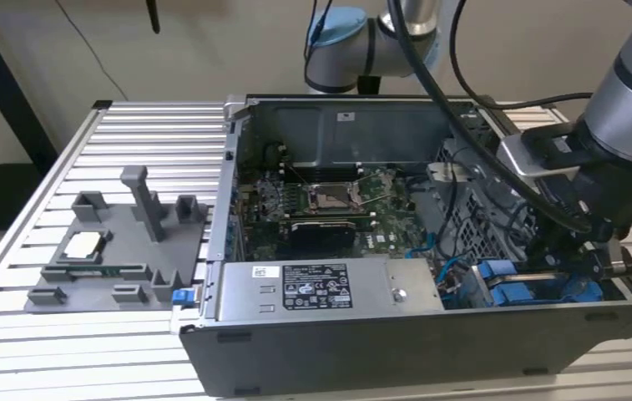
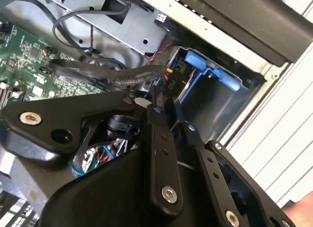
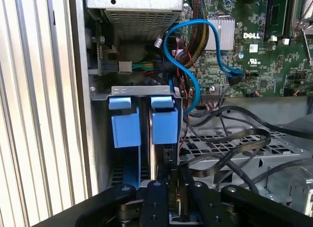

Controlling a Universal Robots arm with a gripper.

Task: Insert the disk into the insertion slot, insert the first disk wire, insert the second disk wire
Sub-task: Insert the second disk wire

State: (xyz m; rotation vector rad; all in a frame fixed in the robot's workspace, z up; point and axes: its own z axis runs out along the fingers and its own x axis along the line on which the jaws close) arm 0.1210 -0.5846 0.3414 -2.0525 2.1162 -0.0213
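Gripper (image 3: pixel 178 188) down in case corner over insertion slot (image 3: pixel 142 153), fingers pinched on dark disk; disk (image 3: pixel 164 153) held edge-on over blue caddy directly beneath, long axis running away from fingertips into bay.

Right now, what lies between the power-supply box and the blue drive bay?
In the first wrist view, a blue cable and a bundle of coloured wires run between the power-supply box and the insertion slot.

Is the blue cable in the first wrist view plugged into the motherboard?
Yes, the blue cable loops up from beside the drive bay and ends in a connector on the motherboard.
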